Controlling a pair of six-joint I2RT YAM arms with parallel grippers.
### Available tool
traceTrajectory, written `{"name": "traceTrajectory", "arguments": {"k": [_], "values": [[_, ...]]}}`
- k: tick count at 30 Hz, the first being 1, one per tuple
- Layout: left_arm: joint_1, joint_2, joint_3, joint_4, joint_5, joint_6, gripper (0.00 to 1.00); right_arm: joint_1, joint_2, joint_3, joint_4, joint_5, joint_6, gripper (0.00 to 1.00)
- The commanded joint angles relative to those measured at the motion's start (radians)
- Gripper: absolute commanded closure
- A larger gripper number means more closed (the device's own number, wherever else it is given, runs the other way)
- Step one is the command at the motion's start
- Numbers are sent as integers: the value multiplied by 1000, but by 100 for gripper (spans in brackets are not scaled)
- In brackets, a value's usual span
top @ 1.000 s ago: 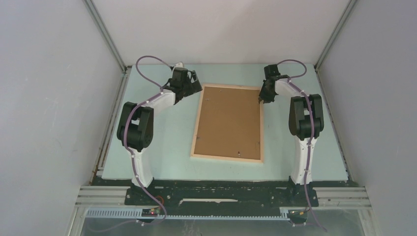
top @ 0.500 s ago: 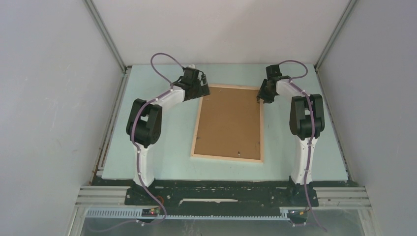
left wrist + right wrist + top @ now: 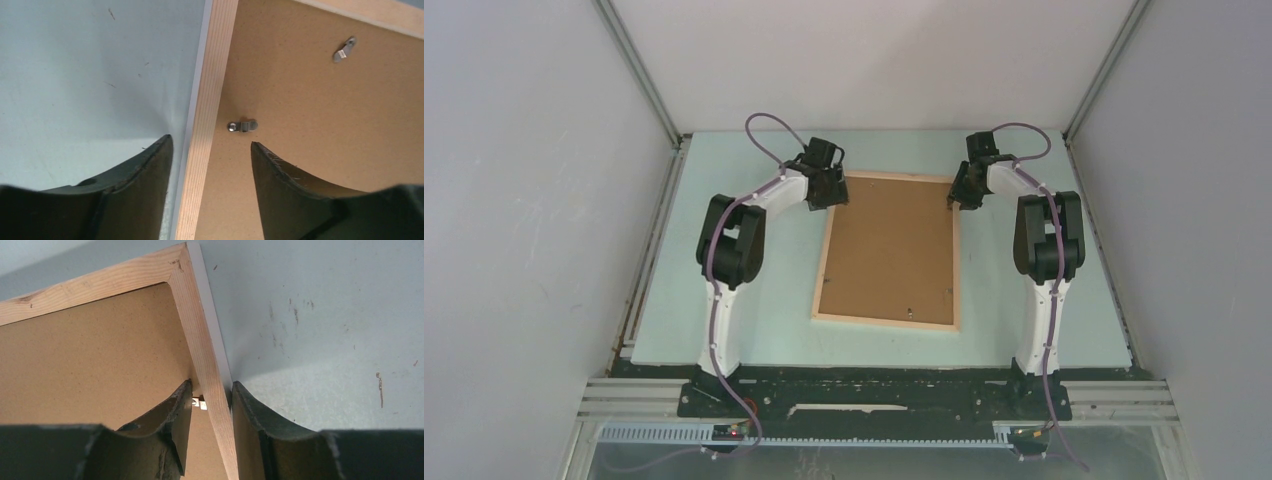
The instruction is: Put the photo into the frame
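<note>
The frame [image 3: 884, 322] lies face down on the pale green table, its thin light wood rim around the brown backing board [image 3: 890, 248]. The photo is hidden. My left gripper [image 3: 829, 190] is open at the frame's far left corner. In the left wrist view it [image 3: 210, 141] straddles the left rail [image 3: 215, 75], one finger over the table and one over the board [image 3: 310, 115], close to a metal clip [image 3: 242, 126]. My right gripper [image 3: 961, 197] is at the far right corner. In the right wrist view it [image 3: 212, 383] is partly open around the right rail [image 3: 197, 335].
Grey enclosure walls [image 3: 524, 200] stand on the left, right and back. The black base rail [image 3: 874, 395] runs along the near edge. A second clip [image 3: 345, 49] sits on the board near the far rail. Bare table [image 3: 764, 300] lies on both sides of the frame.
My left arm has swung right, bringing its open gripper from beside the frame to over the far left corner's rail. The right arm and the frame have barely moved.
</note>
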Motion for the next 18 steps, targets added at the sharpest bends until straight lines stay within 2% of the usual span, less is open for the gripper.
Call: {"name": "traceTrajectory", "arguments": {"k": [1,4,7,11,18], "values": [[3,61,136,-116,-22,-16,37,4,-16,-4,23,-24,0,58],[2,103,208,-184,-52,-30,39,9,-19,-3,20,-20,-3,59],[3,113,230,-185,-74,-44,39,12,-16,-3,20,-24,-3,60],[2,147,271,-207,-68,-54,45,12,-14,-2,20,-23,-5,60],[2,33,108,-102,-73,-41,44,10,-9,-2,24,-42,-5,60]]}}
